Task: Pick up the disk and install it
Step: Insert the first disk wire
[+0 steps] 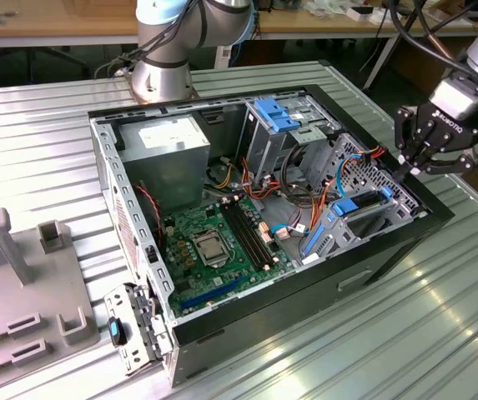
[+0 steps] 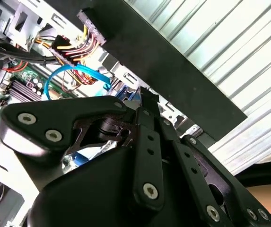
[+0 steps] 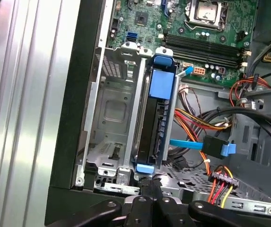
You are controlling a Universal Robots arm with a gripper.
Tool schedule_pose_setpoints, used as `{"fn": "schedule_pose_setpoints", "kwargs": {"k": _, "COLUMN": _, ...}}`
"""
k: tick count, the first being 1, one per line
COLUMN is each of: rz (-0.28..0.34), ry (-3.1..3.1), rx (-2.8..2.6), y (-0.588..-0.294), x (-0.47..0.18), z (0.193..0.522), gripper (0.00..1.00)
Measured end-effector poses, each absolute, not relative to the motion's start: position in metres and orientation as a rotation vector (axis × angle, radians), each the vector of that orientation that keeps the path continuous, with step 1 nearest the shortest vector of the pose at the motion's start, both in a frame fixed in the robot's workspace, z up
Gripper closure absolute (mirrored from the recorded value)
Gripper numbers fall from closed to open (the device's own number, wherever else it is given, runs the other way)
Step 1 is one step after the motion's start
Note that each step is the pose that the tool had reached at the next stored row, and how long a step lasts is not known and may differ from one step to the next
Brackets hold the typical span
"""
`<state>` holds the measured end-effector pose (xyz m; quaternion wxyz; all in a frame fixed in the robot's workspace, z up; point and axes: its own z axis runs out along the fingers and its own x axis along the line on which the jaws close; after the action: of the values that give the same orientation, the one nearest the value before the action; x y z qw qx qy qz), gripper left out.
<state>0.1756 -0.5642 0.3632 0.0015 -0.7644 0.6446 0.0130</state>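
The disk (image 3: 155,124), dark grey with bright blue rails, stands on edge in the metal drive cage (image 3: 108,118) at the corner of the open computer case (image 1: 122,192). In the exterior view the disk (image 1: 358,207) lies in the cage near the case's right wall. My black gripper (image 1: 405,169) hangs over that wall, just above the cage. In the first wrist view the gripper (image 3: 147,182) is shut, its tips right at the blue end tab of the disk, with nothing held between them. In the second wrist view the gripper (image 2: 147,98) points down at the case's rim.
A blue data connector (image 3: 219,147) and red, yellow and black power wires (image 3: 220,177) lie beside the disk. The motherboard (image 1: 218,242), power supply (image 1: 168,154) and a light blue bracket (image 1: 275,113) occupy the case. A grey fixture (image 1: 30,283) stands at the exterior view's left.
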Motion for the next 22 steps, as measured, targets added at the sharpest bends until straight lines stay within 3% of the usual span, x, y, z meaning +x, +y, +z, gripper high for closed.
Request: {"fn": "schedule_pose_setpoints", "kwargs": {"k": 22, "rz": -0.018, "ry": 1.836, "rx": -2.600, "y": -0.540, "x": 0.176, "z": 0.377, "gripper": 0.89}}
